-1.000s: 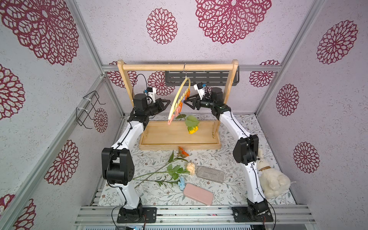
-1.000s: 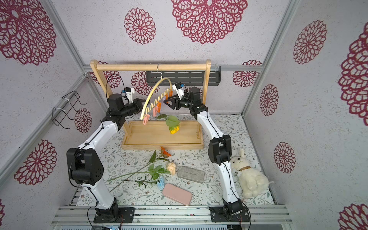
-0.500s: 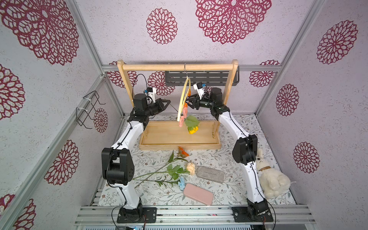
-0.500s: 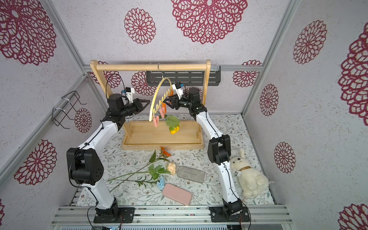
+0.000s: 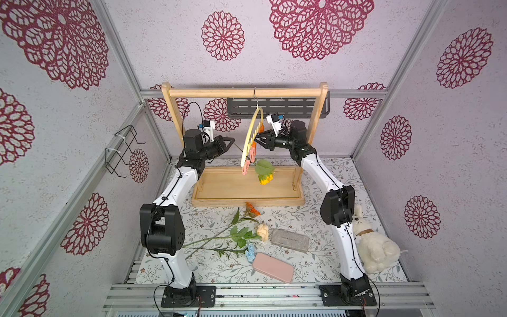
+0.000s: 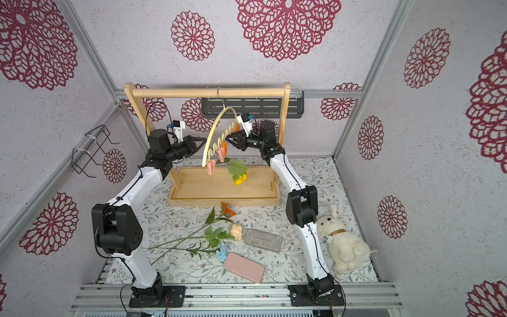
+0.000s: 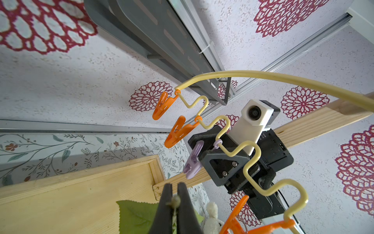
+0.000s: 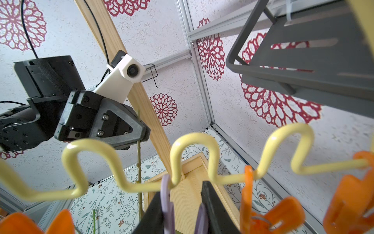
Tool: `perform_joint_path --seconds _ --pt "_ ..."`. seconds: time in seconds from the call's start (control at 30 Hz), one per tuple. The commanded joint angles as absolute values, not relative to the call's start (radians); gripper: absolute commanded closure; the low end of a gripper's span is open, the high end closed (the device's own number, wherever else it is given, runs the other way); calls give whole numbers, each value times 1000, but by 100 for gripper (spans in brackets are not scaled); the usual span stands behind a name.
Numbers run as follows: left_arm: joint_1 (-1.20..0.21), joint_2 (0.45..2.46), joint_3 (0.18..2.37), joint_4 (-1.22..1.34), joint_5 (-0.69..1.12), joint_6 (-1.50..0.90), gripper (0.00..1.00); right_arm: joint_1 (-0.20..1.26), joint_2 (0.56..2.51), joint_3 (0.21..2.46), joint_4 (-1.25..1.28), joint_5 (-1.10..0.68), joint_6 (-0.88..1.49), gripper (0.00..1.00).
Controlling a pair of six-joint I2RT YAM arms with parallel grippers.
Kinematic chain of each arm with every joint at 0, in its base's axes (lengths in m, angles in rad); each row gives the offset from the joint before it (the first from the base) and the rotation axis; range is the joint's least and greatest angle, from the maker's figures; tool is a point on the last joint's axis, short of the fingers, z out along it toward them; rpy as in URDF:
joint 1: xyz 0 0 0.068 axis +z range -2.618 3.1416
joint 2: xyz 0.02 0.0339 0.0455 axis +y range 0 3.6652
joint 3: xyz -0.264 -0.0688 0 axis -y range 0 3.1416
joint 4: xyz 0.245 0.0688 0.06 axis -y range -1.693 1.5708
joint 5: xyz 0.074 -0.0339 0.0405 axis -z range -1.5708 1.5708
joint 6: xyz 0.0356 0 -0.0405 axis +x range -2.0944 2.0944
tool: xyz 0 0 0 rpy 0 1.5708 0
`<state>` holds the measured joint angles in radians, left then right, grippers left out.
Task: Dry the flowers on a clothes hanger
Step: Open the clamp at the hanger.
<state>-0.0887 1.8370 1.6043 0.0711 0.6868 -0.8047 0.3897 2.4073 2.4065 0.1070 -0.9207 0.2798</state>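
In both top views the clothes hanger [image 6: 210,132] hangs by its hook from the wooden rack [image 6: 208,92] at the far end, and the sunflower [image 5: 264,178] dangles head-down over the tray [image 5: 225,189]. The left gripper [image 5: 232,140] sits left of the hanger, the right gripper [image 5: 258,136] right. The orange bloom [image 5: 252,210], rose [image 5: 262,230] and blue bloom [image 5: 250,252] lie on the near table [image 5: 301,214].

In the left wrist view the fingers [image 7: 166,202] are pinched shut on the sunflower's stem.

In the right wrist view the jaws stand narrowly apart, closing around the lilac clip [image 8: 165,192].
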Motion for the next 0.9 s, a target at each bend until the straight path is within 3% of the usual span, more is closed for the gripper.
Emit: perform_joint_path --seconds 0.0,0.87 --pt "-85 1858 1632 108 673 -828 100 393 2378 2435 78 -915 243 70" --pt "-116 1995 1677 373 683 -1101 100 429 2350 2434 57 -907 213 67"
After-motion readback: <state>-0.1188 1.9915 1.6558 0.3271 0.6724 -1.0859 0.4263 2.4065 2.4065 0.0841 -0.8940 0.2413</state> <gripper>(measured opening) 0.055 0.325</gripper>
